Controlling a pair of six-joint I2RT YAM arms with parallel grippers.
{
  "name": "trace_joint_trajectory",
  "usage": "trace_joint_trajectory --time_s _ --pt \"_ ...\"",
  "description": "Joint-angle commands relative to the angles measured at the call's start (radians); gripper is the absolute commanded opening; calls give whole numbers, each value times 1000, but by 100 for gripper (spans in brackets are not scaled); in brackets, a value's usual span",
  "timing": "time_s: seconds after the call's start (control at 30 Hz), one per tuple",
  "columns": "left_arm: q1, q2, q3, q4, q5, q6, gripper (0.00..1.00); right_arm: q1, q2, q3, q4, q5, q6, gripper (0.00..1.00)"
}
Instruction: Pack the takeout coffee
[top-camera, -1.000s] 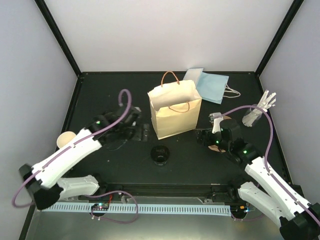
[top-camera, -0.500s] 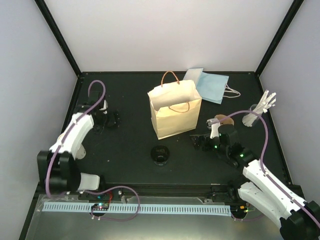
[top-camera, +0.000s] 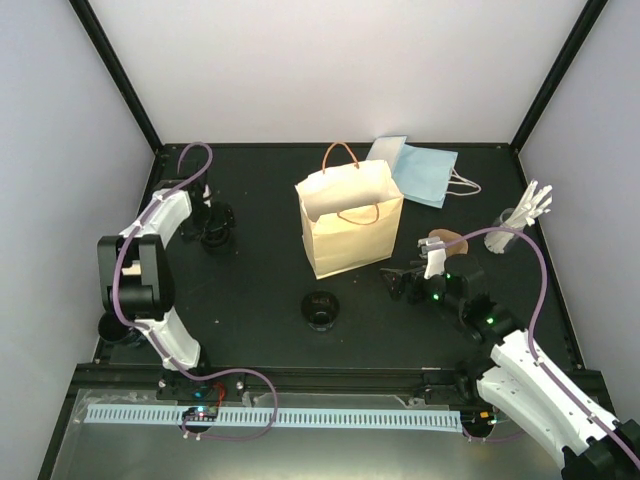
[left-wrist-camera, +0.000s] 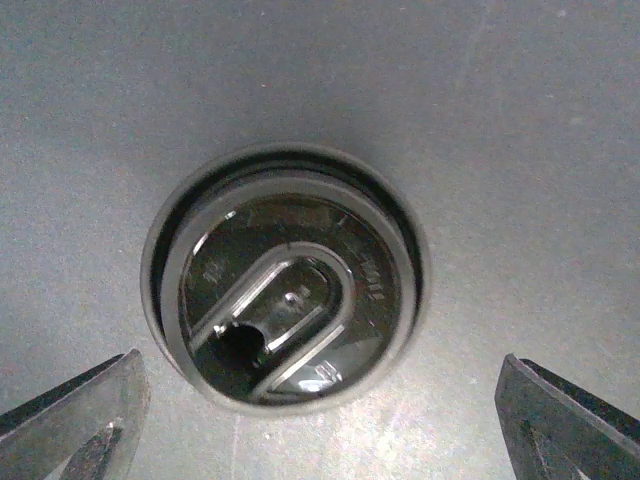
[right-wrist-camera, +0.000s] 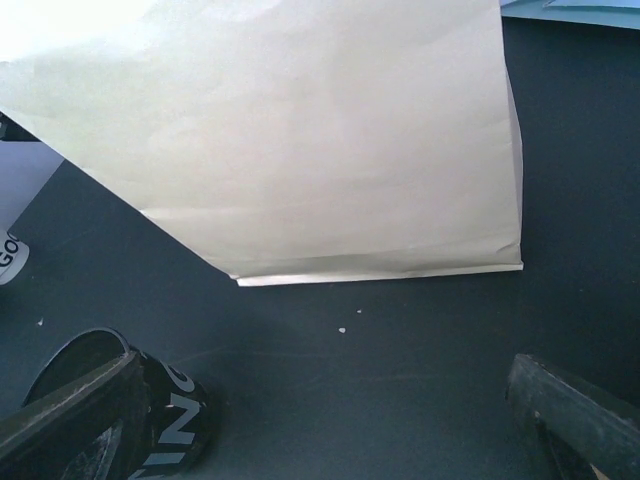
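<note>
1. Well left of the paper bag (top-camera: 350, 220), the takeout coffee (left-wrist-camera: 290, 315) stands lid-up beneath my spread left jaws, open tabletop (left-wrist-camera: 520, 120) all round.
2. Right jaws gape toward the bag's bottom edge.

A robot lab cell: black table (top-camera: 260, 290) boxed by plain white walls (top-camera: 340, 70) and black frame posts (top-camera: 113, 70).

One lidded cup (left-wrist-camera: 290, 312), one tan bag (top-camera: 352, 238)
</note>
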Motion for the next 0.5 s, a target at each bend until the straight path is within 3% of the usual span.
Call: trace_joint_trajectory --time_s 0.0,0.17,0.3,0.47 --pt "27 46 61 -22 -23 38 97 -2 -5 -2 26 -7 -6 100" --pt "42 83 84 -36 -22 40 96 -1 4 2 22 -10 -10 100" --pt "43 114 98 -45 -23 41 88 -1 2 1 22 -10 -9 100" --pt "43 136 102 -52 -33 39 88 -2 16 2 26 -10 -8 100"
